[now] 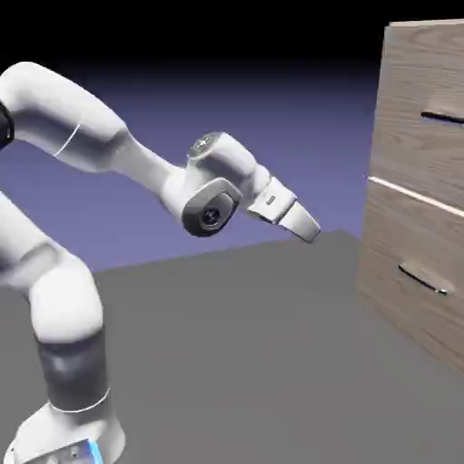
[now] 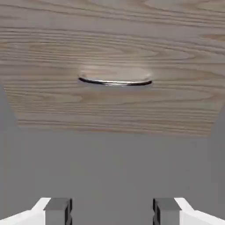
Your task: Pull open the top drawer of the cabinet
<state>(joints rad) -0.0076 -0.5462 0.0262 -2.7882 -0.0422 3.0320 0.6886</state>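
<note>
The cabinet (image 1: 399, 195) runs off the exterior view's right edge, cropping the top drawer (image 1: 426, 77) at upper right, while the gripper (image 2: 112, 212), cut off along the hand view's bottom, has its fingertips spread apart.

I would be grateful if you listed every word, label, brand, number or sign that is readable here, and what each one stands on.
No readable text anywhere.
Robot arm: small marks on its joint caps, too small to read.
Robot base: specks beside a blue light, too small to read.
Cabinet: no lettering visible.
</note>
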